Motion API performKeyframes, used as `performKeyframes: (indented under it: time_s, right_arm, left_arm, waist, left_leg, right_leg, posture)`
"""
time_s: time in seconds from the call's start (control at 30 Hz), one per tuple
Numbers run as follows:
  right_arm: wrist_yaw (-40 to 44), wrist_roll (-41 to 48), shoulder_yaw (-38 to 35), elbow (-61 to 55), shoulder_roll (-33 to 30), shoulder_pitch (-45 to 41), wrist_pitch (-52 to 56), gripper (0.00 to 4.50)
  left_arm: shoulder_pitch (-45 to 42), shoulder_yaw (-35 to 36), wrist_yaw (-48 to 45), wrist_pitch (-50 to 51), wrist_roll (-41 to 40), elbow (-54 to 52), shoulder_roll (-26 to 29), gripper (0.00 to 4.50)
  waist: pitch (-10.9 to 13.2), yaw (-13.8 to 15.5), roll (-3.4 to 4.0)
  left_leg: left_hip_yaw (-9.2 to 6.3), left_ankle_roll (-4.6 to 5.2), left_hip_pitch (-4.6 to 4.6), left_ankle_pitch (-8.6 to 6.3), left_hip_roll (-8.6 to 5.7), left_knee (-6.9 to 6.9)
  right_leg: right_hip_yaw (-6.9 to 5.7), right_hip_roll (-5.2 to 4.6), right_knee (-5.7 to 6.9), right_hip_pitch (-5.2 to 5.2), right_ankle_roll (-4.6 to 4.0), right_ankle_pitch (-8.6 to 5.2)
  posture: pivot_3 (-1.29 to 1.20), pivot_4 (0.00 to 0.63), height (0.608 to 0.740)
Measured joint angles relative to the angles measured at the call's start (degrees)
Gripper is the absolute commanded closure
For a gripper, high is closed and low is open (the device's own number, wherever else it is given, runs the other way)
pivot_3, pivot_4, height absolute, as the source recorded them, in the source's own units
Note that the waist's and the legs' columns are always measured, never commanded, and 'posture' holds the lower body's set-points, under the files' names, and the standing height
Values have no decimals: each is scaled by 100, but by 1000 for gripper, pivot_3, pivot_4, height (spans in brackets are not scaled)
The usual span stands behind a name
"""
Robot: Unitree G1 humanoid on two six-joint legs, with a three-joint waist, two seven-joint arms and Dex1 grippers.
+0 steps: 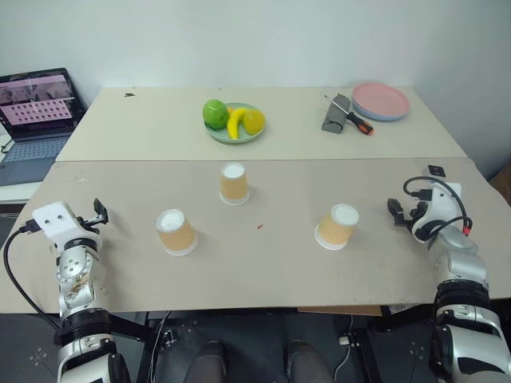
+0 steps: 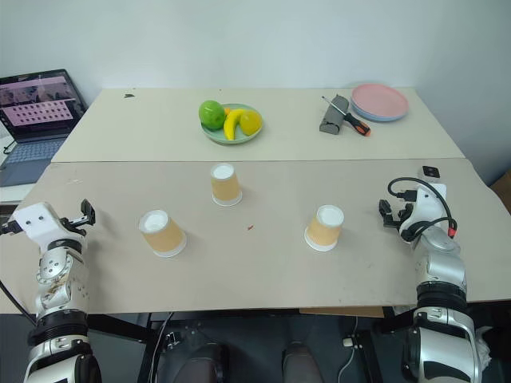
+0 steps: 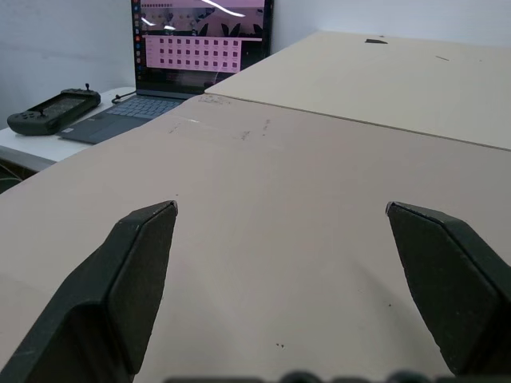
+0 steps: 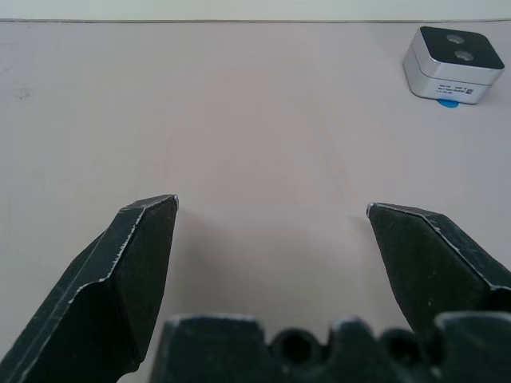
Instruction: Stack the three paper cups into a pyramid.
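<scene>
Between both wide-open jaws – three paper cups (image 1: 234,183) (unstacked), well apart.

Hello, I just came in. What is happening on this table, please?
A humanoid robot is about to stack three paper cups into a pyramid, but nothing is stacked yet. The cups stand upside down and apart on the table: one on the left, one in the middle further back, one on the right. The left gripper and right gripper are open, empty, at the table's sides.
</scene>
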Motion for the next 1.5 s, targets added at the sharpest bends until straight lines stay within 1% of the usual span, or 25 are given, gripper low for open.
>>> performKeyframes:
  time_s: [0.07,0.1,0.2,0.23,0.27,0.3,0.37,0.4,0.47,0.57,0.67,0.7,0.77,0.8,0.9,1.1,1.33,1.5]
  right_arm:
    - [9,0,0,0,-5,2,-5,67]
    - [48,2,1,-2,-42,10,-4,67]
    - [446,44,-6,-127,-515,-15,156,67]
    - [560,91,-19,-219,-635,-36,221,67]
    - [1026,281,-4,-570,-914,-119,486,67]
    - [1243,366,7,-757,-1030,-142,598,67]
    - [2071,745,146,-1664,-1424,-224,1071,67]
    - [2249,851,210,-1895,-1489,-256,1171,67]
    - [3009,1371,485,-2811,-1659,-463,1720,67]
    - [3762,2001,773,-3813,-1747,-656,2215,67]
    - [4475,2775,1081,-4841,-1786,-651,2753,67]
    - [4595,2953,1159,-5058,-1783,-653,2858,67]
    - [4722,3138,1297,-5390,-1782,-664,2976,67]
    - [4752,3154,1430,-5519,-1761,-664,2990,67]
    - [4753,3137,1645,-5574,-1714,-645,2999,67]
    - [4739,2930,1897,-5571,-1606,-607,2992,67]
    - [4679,2934,1926,-5640,-1552,-586,3002,67]
    - [4571,2992,1812,-5868,-1620,-426,3161,67]
  left_arm:
    - [-2,-6,-50,2,-19,4,5,0]
    - [-5,-44,-216,20,-75,2,27,0]
    - [55,-272,-1243,329,-472,-306,204,0]
    - [104,-321,-1425,383,-544,-449,254,0]
    - [274,-432,-1882,571,-718,-862,431,0]
    - [328,-472,-2058,640,-774,-1023,502,0]
    - [414,-566,-2549,954,-1031,-1624,781,0]
    - [416,-564,-2628,1037,-1092,-1739,851,0]
    - [433,-555,-2976,1491,-1475,-2264,1180,0]
    - [419,-560,-3348,2036,-1910,-2921,1535,0]
    - [605,-506,-3772,2890,-2736,-3660,1897,0]
    - [697,-481,-3874,3071,-2924,-3861,1958,0]
    - [1021,-439,-4053,3322,-3121,-4166,2097,0]
    - [1440,-420,-4171,3385,-3080,-4311,2197,0]
    - [2068,-426,-4302,3417,-2938,-4401,2194,0]
    - [2538,-455,-4367,3273,-2530,-4512,2188,0]
    - [2334,-960,-4648,2957,-2079,-4271,2148,0]
    - [1767,-1400,-4847,2782,-1799,-3653,1986,0]
  waist:
    - [0,0,0]
    - [0,0,0]
    - [2,24,3]
    - [2,17,2]
    - [2,-5,3]
    - [2,-21,4]
    - [2,-56,4]
    - [2,-74,4]
    - [3,-134,5]
    - [3,-132,4]
    - [5,-109,4]
    - [5,-96,4]
    - [5,-71,5]
    - [5,-75,5]
    - [7,-43,5]
    - [7,52,5]
    - [7,70,5]
    - [7,87,5]
  left_leg:
    - [0,0,0,0,0,0]
    - [0,0,0,0,0,0]
    - [1,-1,-8,0,-3,0]
    - [3,-1,-9,0,-2,0]
    - [2,0,-11,0,0,-2]
    - [3,0,-11,0,3,-4]
    - [-2,0,1,0,17,-8]
    - [-2,0,7,0,22,-8]
    - [-4,0,15,0,25,-9]
    - [-5,0,13,-1,24,-9]
    - [-6,3,-5,-3,23,-8]
    - [-6,3,-6,-3,23,-8]
    - [-4,3,-1,-3,22,-8]
    - [1,3,10,-3,23,-9]
    - [0,3,17,-3,26,-8]
    - [0,3,2,-3,22,-8]
    - [0,3,9,-3,23,-8]
    - [-1,3,3,-3,22,-8]
  right_leg:
    - [0,0,0,0,0,0]
    - [0,0,0,0,0,0]
    - [-1,-2,-2,-2,0,0]
    - [-1,-2,-5,-3,0,0]
    - [0,-1,-5,-5,0,0]
    - [1,2,-4,-7,0,0]
    - [1,17,-3,-2,0,0]
    - [1,21,-1,2,0,0]
    - [1,24,-1,8,0,-1]
    - [1,24,-8,14,1,-1]
    - [0,20,-14,2,1,-1]
    - [0,19,-15,1,1,-1]
    - [0,17,-14,2,1,-1]
    - [3,17,-11,4,0,-2]
    - [3,22,-5,5,-3,-2]
    - [2,19,-20,1,-4,-2]
    - [2,19,-15,3,-5,-1]
    - [0,19,-19,1,-4,-1]
  posture:
    - [0,150,740]
    - [0,150,740]
    - [0,150,740]
    - [0,150,740]
    - [0,150,740]
    - [0,150,740]
    - [0,150,740]
    - [0,150,740]
    - [0,150,740]
    - [0,150,740]
    - [0,150,740]
    - [0,150,740]
    - [0,150,740]
    - [0,150,740]
    - [0,150,740]
    - [0,150,740]
    - [0,150,740]
    - [0,150,740]
